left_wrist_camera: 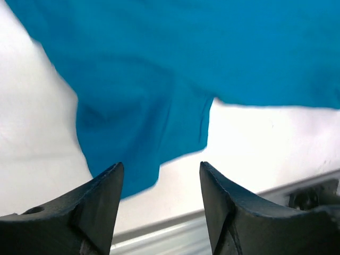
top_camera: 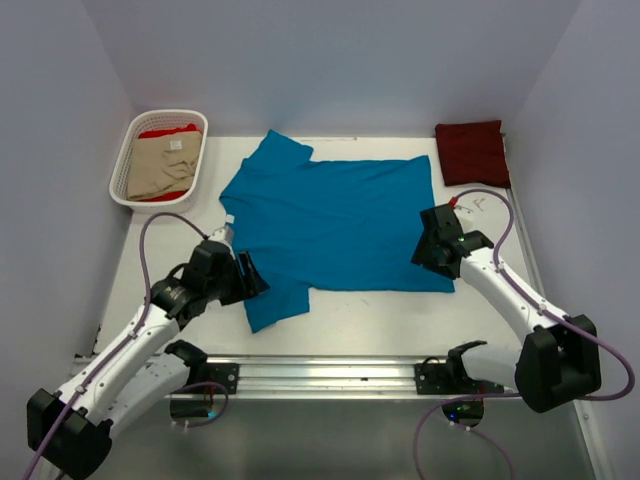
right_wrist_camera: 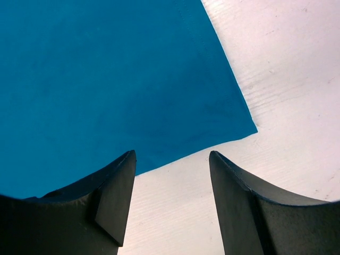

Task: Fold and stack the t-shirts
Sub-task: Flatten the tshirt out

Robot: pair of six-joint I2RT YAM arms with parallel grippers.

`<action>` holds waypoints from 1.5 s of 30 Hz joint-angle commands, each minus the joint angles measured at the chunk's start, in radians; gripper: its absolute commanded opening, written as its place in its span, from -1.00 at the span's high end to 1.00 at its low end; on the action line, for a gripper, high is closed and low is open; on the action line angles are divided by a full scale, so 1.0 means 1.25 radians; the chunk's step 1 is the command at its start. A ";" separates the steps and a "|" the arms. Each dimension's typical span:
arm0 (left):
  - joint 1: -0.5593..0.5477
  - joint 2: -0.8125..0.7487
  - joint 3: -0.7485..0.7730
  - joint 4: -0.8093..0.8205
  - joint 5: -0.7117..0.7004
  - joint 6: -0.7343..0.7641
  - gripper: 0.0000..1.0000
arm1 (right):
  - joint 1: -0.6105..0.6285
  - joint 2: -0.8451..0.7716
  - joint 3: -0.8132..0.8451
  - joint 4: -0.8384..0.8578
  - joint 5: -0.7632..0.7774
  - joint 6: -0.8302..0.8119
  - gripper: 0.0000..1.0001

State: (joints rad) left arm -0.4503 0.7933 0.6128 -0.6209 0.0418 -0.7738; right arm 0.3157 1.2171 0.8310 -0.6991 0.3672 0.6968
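The teal-blue t-shirt (top_camera: 335, 220) lies spread flat on the white table, neck to the left. My left gripper (top_camera: 250, 277) is open and empty, just above the shirt's near sleeve (left_wrist_camera: 127, 143). My right gripper (top_camera: 428, 247) is open and empty over the shirt's near right hem corner (right_wrist_camera: 234, 125). The dark maroon t-shirt (top_camera: 472, 152) lies folded at the back right. The beige t-shirt (top_camera: 165, 165) lies in the white basket on top of the bright red one (top_camera: 168, 131).
The white slotted basket (top_camera: 128, 160) stands at the back left. A metal rail (top_camera: 330, 375) runs along the table's near edge between the arm bases. White walls close in the back and both sides.
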 commanded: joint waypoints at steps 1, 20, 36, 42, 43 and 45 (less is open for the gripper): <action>-0.045 -0.028 -0.063 -0.092 0.057 -0.139 -0.22 | 0.002 -0.019 -0.005 0.001 -0.018 0.008 -0.24; -0.066 -0.011 -0.159 -0.083 -0.010 -0.280 -0.14 | 0.001 -0.036 -0.033 0.016 -0.020 0.008 -0.25; -0.082 0.078 -0.164 -0.003 0.035 -0.278 0.31 | 0.000 -0.030 -0.035 0.011 0.000 0.028 -0.23; -0.088 0.110 -0.147 -0.013 0.026 -0.251 0.42 | -0.006 -0.037 -0.040 0.006 0.003 0.028 -0.22; -0.088 0.111 -0.147 -0.014 0.025 -0.251 0.42 | -0.008 -0.040 -0.040 0.006 0.003 0.028 -0.22; -0.088 0.110 -0.145 -0.020 0.028 -0.249 0.38 | -0.010 -0.041 -0.041 0.006 0.003 0.026 -0.22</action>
State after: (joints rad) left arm -0.5526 0.9318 0.4053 -0.6601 0.0719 -1.1057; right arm 0.3111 1.1835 0.7856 -0.6884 0.3489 0.7147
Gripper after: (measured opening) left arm 0.302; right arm 0.612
